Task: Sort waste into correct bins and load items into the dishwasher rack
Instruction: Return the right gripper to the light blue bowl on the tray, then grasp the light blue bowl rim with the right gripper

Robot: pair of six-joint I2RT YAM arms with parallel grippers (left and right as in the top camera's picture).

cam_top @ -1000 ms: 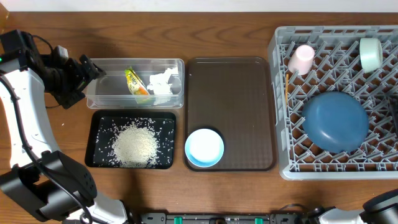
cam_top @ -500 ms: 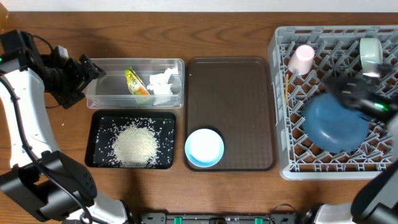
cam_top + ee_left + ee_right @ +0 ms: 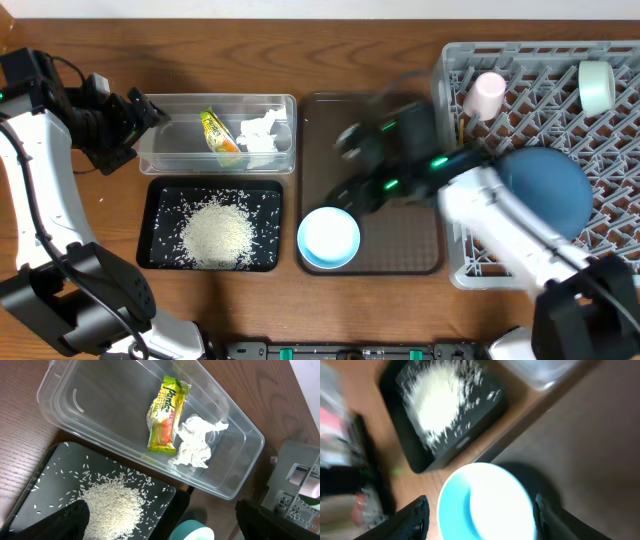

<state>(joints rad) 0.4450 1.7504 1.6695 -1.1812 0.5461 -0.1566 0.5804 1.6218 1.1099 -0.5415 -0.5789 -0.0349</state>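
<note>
The white and light-blue bowl (image 3: 328, 238) stands on the front left corner of the brown serving tray (image 3: 400, 120). My right gripper (image 3: 352, 192) is motion-blurred just above and behind it. In the right wrist view its fingers (image 3: 480, 520) are open, with the bowl (image 3: 487, 502) between and below them. My left gripper (image 3: 150, 110) is open and empty at the left end of the clear tub (image 3: 165, 160). The tub holds the snack wrapper (image 3: 165, 420) and the tissue (image 3: 196, 442). Rice (image 3: 215, 235) lies in the black tray (image 3: 160, 195). The chopsticks are not clearly visible.
The grey dishwasher rack (image 3: 460, 270) at the right holds the dark blue plate (image 3: 555, 190), the pink cup (image 3: 488, 95) and the mint bowl (image 3: 597, 87). My right arm stretches from the rack's front over the brown tray.
My right arm has swung left from over the rack to above the brown tray, down near the white and blue bowl. The left arm has not moved.
</note>
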